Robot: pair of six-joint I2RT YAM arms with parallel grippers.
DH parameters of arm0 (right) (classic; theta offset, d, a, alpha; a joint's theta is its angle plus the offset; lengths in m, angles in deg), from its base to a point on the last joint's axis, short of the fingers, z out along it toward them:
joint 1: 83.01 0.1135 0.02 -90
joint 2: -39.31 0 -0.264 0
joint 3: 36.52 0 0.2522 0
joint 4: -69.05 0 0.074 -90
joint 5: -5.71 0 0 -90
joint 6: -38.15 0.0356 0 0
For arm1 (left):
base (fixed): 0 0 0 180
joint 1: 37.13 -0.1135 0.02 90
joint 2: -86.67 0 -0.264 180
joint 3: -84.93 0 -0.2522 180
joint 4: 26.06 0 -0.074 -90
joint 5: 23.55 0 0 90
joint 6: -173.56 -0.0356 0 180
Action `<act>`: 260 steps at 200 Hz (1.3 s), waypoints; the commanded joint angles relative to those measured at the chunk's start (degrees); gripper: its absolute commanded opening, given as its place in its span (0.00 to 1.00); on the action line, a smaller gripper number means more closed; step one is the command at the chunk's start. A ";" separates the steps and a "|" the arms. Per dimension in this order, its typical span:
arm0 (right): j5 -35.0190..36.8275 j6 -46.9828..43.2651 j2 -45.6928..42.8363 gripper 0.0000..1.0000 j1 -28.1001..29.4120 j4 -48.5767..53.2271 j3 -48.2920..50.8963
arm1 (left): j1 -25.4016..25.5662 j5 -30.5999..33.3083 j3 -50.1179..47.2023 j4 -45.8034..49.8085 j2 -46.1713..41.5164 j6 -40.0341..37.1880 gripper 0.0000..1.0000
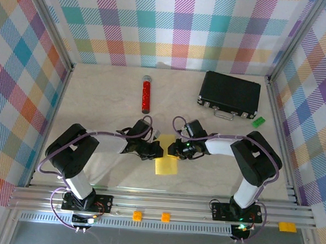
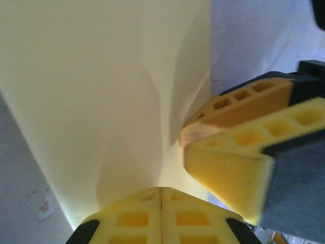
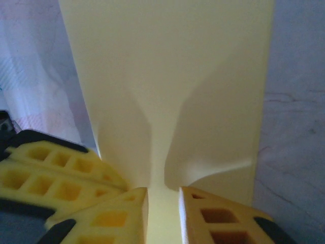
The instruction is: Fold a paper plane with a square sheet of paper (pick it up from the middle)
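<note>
The left gripper (image 2: pixel 161 195) has its pads pressed together on the square sheet of paper (image 1: pixel 166 166); the right gripper (image 3: pixel 163 195), nose to nose with it, shows a sliver between its jaws with a paper ridge inside, so whether it bites I cannot tell. The sheet sits mid-way down the table (image 1: pixel 97 100), spreading toward 6 o'clock from the claws, and for a clean crease I'd keep both pinches level and the paper taut. Forearms lie low, left reaching toward 3 o'clock, right toward 9
</note>
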 commanded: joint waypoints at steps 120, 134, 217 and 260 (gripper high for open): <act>2.61 10.07 -18.44 0.45 1.17 0.13 12.94 | -1.74 6.30 3.52 0.82 1.50 -4.66 0.08; 2.82 10.31 -18.26 0.46 1.55 0.54 12.81 | -1.75 5.81 2.53 -1.06 2.43 -4.56 0.07; 2.31 10.41 -18.19 0.37 5.02 -1.11 8.42 | -1.92 5.42 -1.54 -6.32 4.45 -2.46 0.08; 2.47 9.00 -11.42 0.19 10.44 -0.62 2.97 | -1.92 4.71 -1.69 -6.41 3.27 -2.00 0.08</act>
